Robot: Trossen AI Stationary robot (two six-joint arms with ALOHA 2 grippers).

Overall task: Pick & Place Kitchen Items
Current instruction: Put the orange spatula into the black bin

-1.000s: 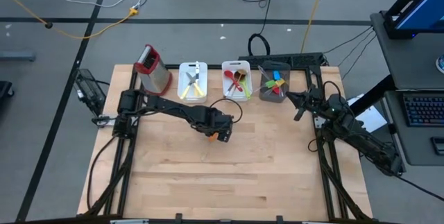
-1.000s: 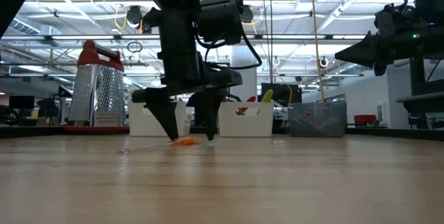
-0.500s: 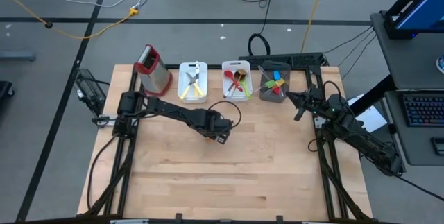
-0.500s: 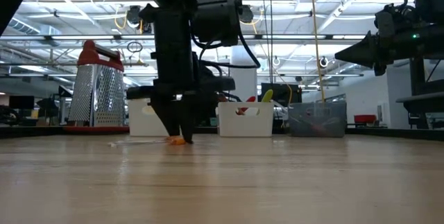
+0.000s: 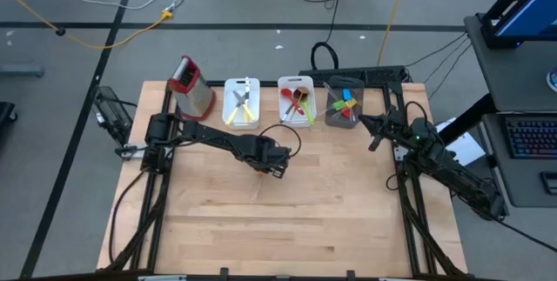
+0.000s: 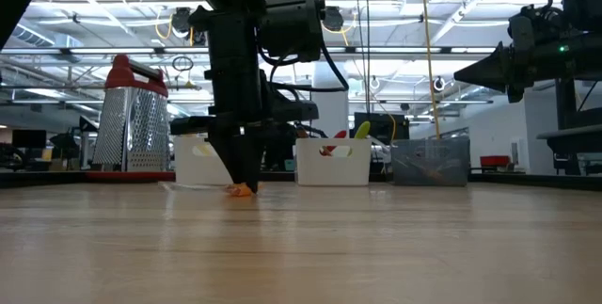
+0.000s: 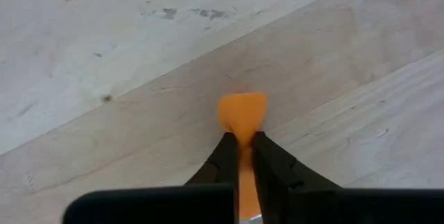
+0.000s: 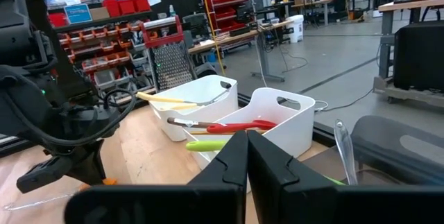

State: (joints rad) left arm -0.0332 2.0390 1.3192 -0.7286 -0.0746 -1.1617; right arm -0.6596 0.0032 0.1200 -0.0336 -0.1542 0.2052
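1. The box grater (image 5: 192, 84) stands at the table's (image 5: 287, 220) back left, unchanged.
2. The left gripper (image 6: 241, 184), spread wide a second ago, has now closed: its fingers (image 7: 223, 156) pinch the orange spatula (image 7: 241, 116), which lies on the wood mid-table, in front of the two white bins (image 5: 242, 103).
3. The right gripper (image 5: 376, 137) has not moved; it hangs at the right edge near the grey cup (image 5: 345, 108), fingers pressed together, empty.

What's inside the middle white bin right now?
The middle white bin holds a red spoon, a green utensil and wood handles; whatever lies beneath them is hidden.
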